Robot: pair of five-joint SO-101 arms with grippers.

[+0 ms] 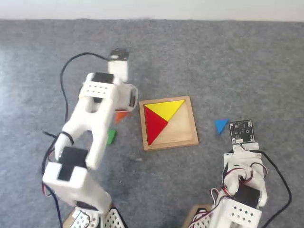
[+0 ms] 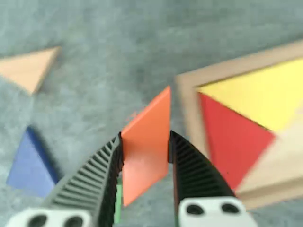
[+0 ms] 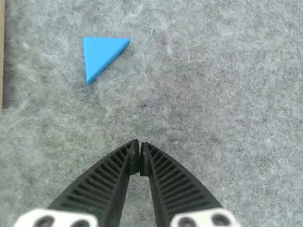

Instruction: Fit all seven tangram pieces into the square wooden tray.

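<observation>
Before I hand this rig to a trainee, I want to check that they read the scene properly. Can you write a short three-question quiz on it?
1. True or false: the right gripper is open.
2. What colour is the piece in the left gripper? A green, B orange, C yellow.
3. How many pieces lie in the tray?
Key: 1 false, it is shut. 2 B, the orange piece. 3 two, the yellow piece and the red piece.

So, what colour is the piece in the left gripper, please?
Orange; the piece shows best in the left wrist view.
</observation>
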